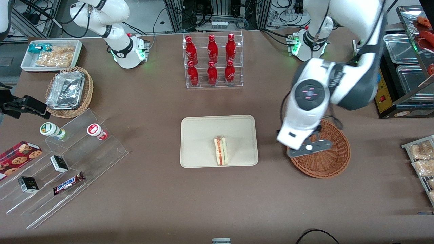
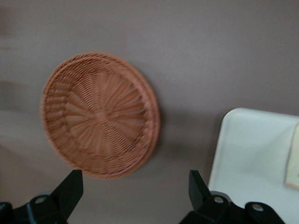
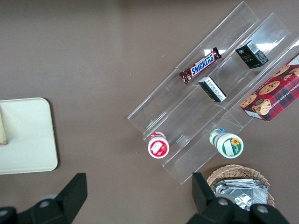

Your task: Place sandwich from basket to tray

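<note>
The sandwich [image 1: 220,150] lies on the cream-beige tray [image 1: 196,135], standing on one long edge with its red and green filling layers facing up, in the part of the tray nearer the front camera. In the left wrist view only a pale sliver of the sandwich [image 2: 293,161] shows at the picture's edge, resting on the tray [image 2: 247,154].

The round reddish-brown wicker basket [image 1: 334,159] sits on the brown surface [image 1: 152,101] beside the tray, toward the working arm's end, with a strip of bare surface between them. The wrist view shows the basket [image 2: 100,114] holding nothing, its woven spokes fully visible.

The claw [image 2: 135,198] hangs above the basket's edge nearest the tray; in the front view the claw [image 1: 307,147] is mostly covered by the white wrist housing. Its two dark fingers [image 2: 70,189] stand wide apart and hold nothing, with bare surface showing between them.

Farther from the front camera than the tray, a clear rack of red bottles [image 1: 213,61] stands upright. Toward the parked arm's end lie a lighter wicker basket with foil trays [image 1: 67,91], a clear stepped display [image 1: 67,162] carrying a Snickers bar [image 1: 68,183], and a cookie box [image 1: 18,154].
</note>
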Available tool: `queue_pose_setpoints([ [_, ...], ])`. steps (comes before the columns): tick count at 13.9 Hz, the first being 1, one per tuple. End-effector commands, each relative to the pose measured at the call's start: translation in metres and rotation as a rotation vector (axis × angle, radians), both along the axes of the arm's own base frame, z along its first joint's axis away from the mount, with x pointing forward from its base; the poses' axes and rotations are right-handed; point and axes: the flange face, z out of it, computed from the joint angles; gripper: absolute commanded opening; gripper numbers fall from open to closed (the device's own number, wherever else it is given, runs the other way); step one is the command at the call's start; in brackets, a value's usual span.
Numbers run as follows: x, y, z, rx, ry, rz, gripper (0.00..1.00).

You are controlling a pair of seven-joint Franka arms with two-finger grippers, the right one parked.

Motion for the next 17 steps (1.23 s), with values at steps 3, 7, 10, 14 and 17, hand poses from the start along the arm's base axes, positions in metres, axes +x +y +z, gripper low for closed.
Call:
queue_pose_setpoints([
  [3,-0.011,0.117,0.058,-0.067,0.083,-0.088,1.0],
  [7,-0.026,0.147,0.098,-0.083,0.039,-0.054,1.0],
  [10,-0.061,0.137,0.117,-0.118,0.031,-0.063,1.0],
  [14,-0.095,0.126,0.137,-0.122,0.042,-0.109,1.0],
  [17,-0.094,0.126,0.146,-0.129,0.018,-0.115,1.0],
])
